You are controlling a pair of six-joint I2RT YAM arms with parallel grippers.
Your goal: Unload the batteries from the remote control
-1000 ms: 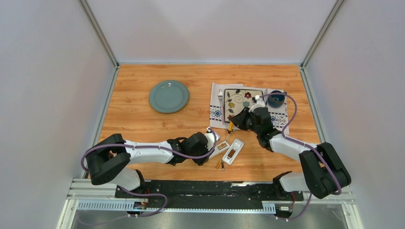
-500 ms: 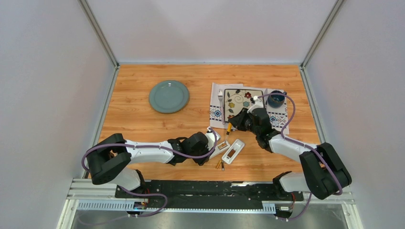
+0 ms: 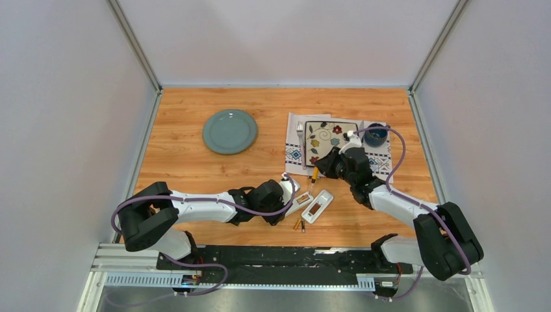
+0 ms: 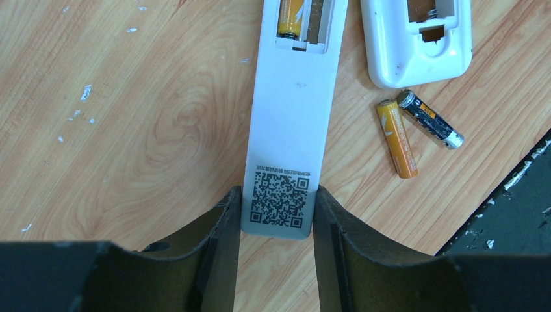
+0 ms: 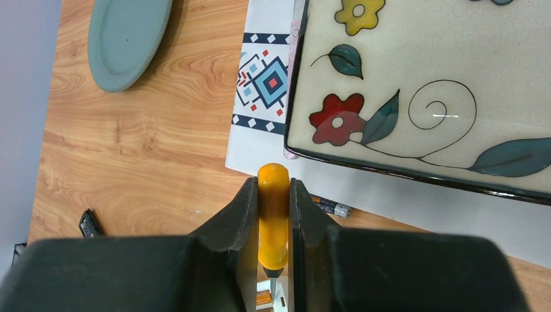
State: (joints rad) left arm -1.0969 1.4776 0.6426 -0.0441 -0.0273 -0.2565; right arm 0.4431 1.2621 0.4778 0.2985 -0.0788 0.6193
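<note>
Near the front edge of the tabletop (image 3: pixel 195 170), the left pincer (image 4: pixel 278 207) is closed part-way on the remote control (image 4: pixel 289 123). One finger presses each long side of its near end, where a square printed code faces up. The remote control lies flat, back upward, cover off. The open bay at its far end holds a seated battery (image 4: pixel 290 16), gold-orange, with bare metal showing in the slot beside it.

Just right of the remote control lies a second white casing (image 4: pixel 416 55), also with an open recess. By that casing's near end, on the wood, rest a loose gold-orange battery (image 4: pixel 396 138) and a dark grey battery (image 4: pixel 430 119). Their far ends almost meet and their near ends spread apart. Both lie apart from the remote control and outside the pincer's grip.

Farther back, the right pincer (image 5: pixel 273 195) is clamped tight on the orange handle of a screwdriver (image 5: pixel 273 224). The handle's rounded end stands beyond the fingertips, and the thin shaft points toward the white pieces. Whether the tip touches anything cannot be told.

A fourth battery (image 5: pixel 331 208) lies on the wood, along the near edge of the patterned placemat (image 5: pixel 260 84) under the floral dish (image 5: pixel 422 78). A round grey-green plate (image 3: pixel 229 130) sits well apart to the left. A blue cup (image 3: pixel 375 134) and a fork (image 3: pixel 300 138) flank the dish.
</note>
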